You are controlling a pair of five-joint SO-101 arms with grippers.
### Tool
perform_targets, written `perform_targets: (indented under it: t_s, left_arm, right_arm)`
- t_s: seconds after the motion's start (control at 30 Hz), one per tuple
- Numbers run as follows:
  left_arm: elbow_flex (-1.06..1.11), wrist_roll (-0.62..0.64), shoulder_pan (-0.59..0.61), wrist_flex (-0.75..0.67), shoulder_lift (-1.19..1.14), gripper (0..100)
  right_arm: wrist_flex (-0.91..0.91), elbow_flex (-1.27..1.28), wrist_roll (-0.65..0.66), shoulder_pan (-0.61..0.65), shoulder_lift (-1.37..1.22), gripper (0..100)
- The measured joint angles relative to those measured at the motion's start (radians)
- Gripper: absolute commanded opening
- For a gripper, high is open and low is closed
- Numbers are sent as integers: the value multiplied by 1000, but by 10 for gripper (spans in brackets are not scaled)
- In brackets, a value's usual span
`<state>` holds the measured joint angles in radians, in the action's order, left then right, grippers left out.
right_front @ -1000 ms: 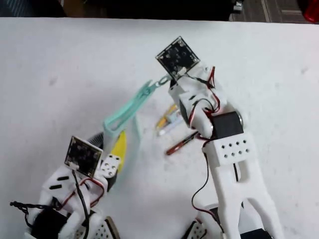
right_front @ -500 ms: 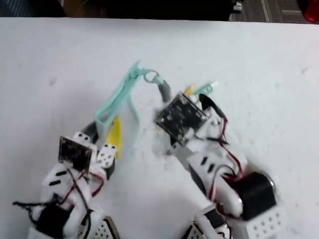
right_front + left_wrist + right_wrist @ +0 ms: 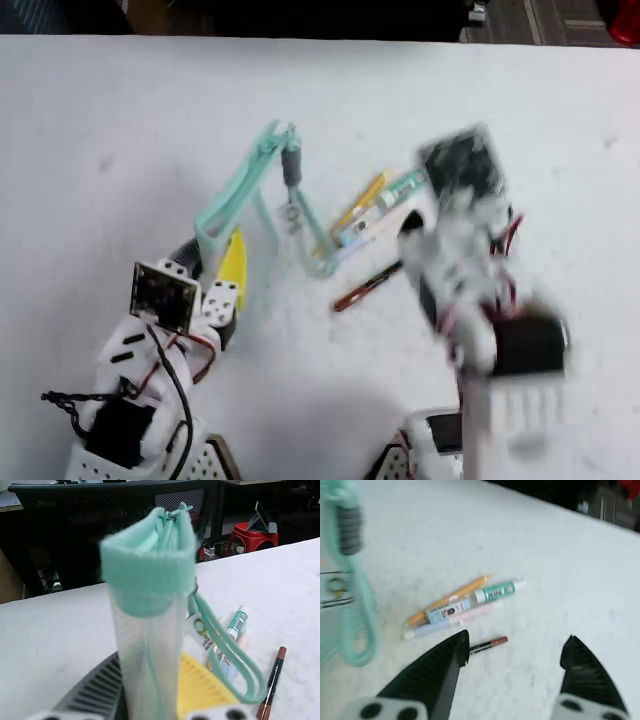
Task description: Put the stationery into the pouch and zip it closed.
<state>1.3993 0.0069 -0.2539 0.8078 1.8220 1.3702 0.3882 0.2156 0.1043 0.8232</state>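
Observation:
A see-through pouch with mint trim (image 3: 245, 190) (image 3: 150, 610) runs away from my left gripper (image 3: 212, 268) (image 3: 150, 707), which is shut on its near end between a yellow and a black finger. Its mint strap loop (image 3: 305, 235) (image 3: 227, 660) (image 3: 360, 615) and grey tag (image 3: 291, 165) (image 3: 349, 522) hang beside it. On the table lie a yellow pencil (image 3: 360, 200) (image 3: 447, 597), a green-capped pen (image 3: 398, 188) (image 3: 495, 591) (image 3: 232, 630), a pale pen (image 3: 350, 238) and a brown pen (image 3: 368, 285) (image 3: 490, 643) (image 3: 272, 677). My right gripper (image 3: 512, 652) is open above them, holding nothing.
The right arm (image 3: 455, 250) stands right of the pens. The white table (image 3: 120, 120) has free room to the left and at the back. Beyond its far edge are a dark chair (image 3: 100, 510) and a red object (image 3: 247, 535).
The right gripper left the pouch's zipper end, pulled back over the pens and swung to the right. The pouch's far end shifted left and farther away; the right gripper's move uncovered the pens.

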Motion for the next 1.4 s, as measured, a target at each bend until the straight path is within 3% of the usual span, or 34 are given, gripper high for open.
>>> perform_targets:
  t_s: [0.17, 0.33, 0.67, 0.9, 1.1, 1.3, 1.4]
  left_arm:
    - [0, 0, 0, 28, 0, 178]
    - [-2, 37, 0, 71, 5, 172]
    - [-2, 63, 0, 74, 5, 219]
    - [-58, 63, -3, 215, 5, 229]
    - [-63, 63, -3, 226, 5, 229]
    - [-63, 63, -3, 226, 5, 229]
    - [-63, 63, -5, 226, 5, 229]
  right_arm:
    - [0, 0, -146, -40, -259, 283]
    - [-28, 0, -230, -100, -454, 283]
    - [-147, 0, -362, -103, -723, 285]
    - [-238, -40, -453, -98, -881, 283]
    - [-265, -115, -482, -97, -1026, 278]
    - [-265, -203, -486, -98, -1177, 98]
    - [-261, -244, -488, -104, -1214, 80]
